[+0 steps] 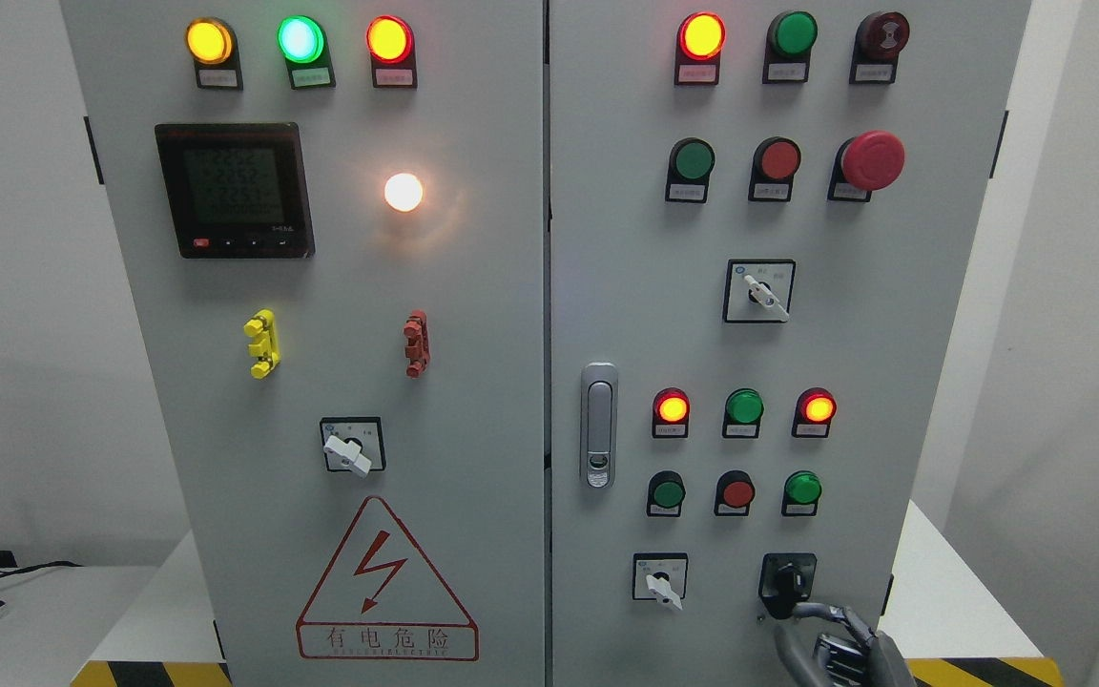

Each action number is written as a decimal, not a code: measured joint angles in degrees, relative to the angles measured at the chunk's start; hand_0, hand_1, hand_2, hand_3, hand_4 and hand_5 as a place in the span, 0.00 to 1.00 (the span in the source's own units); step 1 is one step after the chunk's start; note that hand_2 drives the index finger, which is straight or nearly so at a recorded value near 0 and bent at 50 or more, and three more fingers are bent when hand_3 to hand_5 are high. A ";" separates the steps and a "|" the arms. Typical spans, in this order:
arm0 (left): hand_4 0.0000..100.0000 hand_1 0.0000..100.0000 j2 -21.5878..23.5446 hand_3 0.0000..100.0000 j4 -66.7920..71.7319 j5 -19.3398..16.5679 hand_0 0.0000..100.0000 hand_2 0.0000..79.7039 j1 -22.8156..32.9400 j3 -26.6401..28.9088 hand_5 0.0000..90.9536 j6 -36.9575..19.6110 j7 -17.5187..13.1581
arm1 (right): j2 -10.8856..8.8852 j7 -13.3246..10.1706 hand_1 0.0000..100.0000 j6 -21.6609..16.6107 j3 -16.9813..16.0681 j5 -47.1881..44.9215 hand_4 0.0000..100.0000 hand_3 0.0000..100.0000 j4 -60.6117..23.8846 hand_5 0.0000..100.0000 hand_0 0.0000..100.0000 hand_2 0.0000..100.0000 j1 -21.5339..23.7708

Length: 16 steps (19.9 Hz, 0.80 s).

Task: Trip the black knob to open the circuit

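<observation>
The black knob (787,580) sits on a black square plate at the lower right of the grey cabinet's right door (893,315). Its handle points up and slightly left. My right hand (802,628) rises from the bottom edge just below and to the right of the knob. Its dark fingers (821,611) stretch up and left, with the tips at the plate's lower edge. They are closed at the knob. Most of the hand is cut off by the picture's bottom edge. My left arm does not show.
A white selector switch (661,582) sits left of the black knob. Red and green buttons (736,492) and lit lamps (672,408) are above it, and a door latch (598,425) is at the left. A red mushroom stop button (872,160) is at the upper right.
</observation>
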 measured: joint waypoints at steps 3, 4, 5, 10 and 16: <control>0.00 0.39 0.00 0.00 0.00 0.00 0.12 0.00 0.00 0.00 0.00 0.00 0.00 | 0.36 0.36 0.70 0.04 0.27 0.08 1.00 1.00 0.24 0.97 0.29 0.42 -0.27; 0.00 0.39 0.00 0.00 0.00 0.00 0.12 0.00 0.00 0.00 0.00 0.00 0.00 | 0.47 0.38 0.70 0.05 0.33 0.14 1.00 1.00 0.31 0.97 0.29 0.42 -0.41; 0.00 0.39 0.00 0.00 0.00 0.00 0.12 0.00 0.00 0.00 0.00 0.00 0.00 | 0.58 0.53 0.70 0.14 0.43 0.21 1.00 1.00 0.38 0.97 0.29 0.42 -0.55; 0.00 0.39 0.00 0.00 0.00 0.00 0.12 0.00 0.00 0.00 0.00 0.00 0.00 | 1.04 0.67 0.70 0.19 0.57 0.46 1.00 1.00 0.62 0.97 0.29 0.42 -1.12; 0.00 0.39 0.00 0.00 0.00 0.00 0.12 0.00 0.00 0.00 0.00 0.00 0.00 | 1.40 0.38 0.70 0.19 0.63 0.68 1.00 1.00 0.82 0.97 0.29 0.42 -1.34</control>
